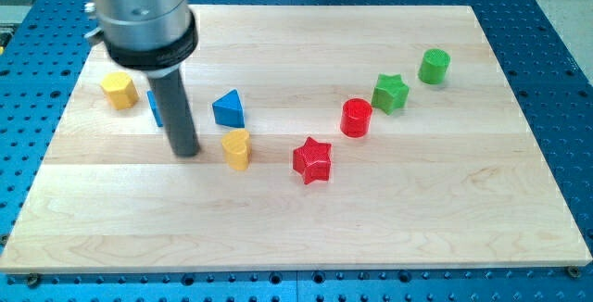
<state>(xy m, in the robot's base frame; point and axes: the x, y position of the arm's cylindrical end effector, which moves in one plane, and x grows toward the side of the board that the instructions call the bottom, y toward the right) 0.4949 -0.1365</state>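
My tip point(186, 151) rests on the wooden board point(296, 228) at the view's left, at the end of a dark rod. A blue block point(153, 107) stands just behind the rod, mostly hidden by it. A yellow heart-shaped block point(237, 148) is close to the tip's right, with a small gap between them. The blue triangle point(228, 109) lies above that, to the rod's right. A yellow hexagon block point(119, 90) sits further toward the view's left and top.
A red star point(312, 160) lies near the middle, a red cylinder point(356, 117) up and right of it. A green star point(390, 93) and a green cylinder point(434, 66) continue toward the view's top right. Blue perforated table surrounds the board.
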